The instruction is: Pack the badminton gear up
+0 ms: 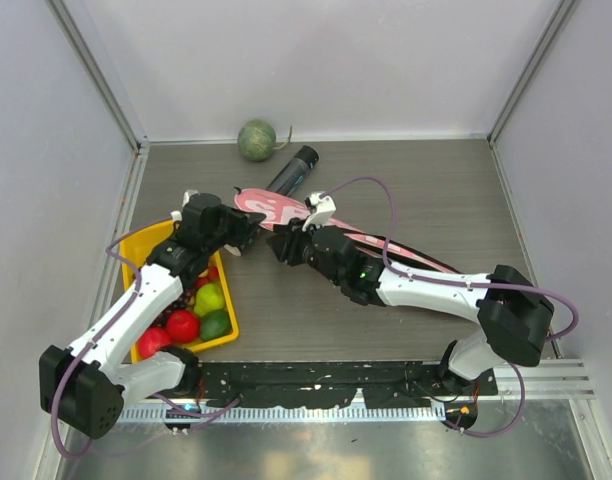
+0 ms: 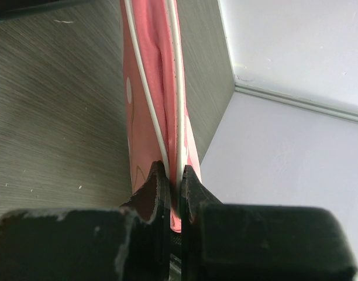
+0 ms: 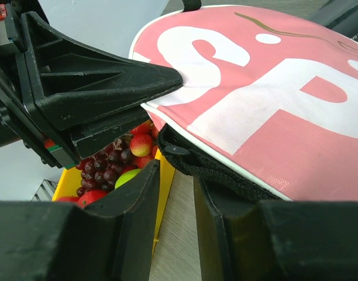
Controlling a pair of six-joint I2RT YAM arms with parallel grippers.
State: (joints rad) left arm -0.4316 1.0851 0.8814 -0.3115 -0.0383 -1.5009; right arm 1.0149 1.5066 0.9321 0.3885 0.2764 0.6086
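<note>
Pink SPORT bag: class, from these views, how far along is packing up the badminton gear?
Done: no rackets or shuttlecocks lie loose; whether they are inside cannot be seen. In hand: the left pincer pinches the pink bag by its rim; the right pincer, open, sits at its black zip. Left: the black tube lies outside on the table.

Green melon [image 1: 256, 140] rear — fruit tray [image 1: 146, 245] left.

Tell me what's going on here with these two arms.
The left gripper is clamped on the white-piped edge of the pink SPORT bag. The right gripper, jaws apart, sits at the bag's black zipper pull. The black tube lies on the table beyond the bag.
</note>
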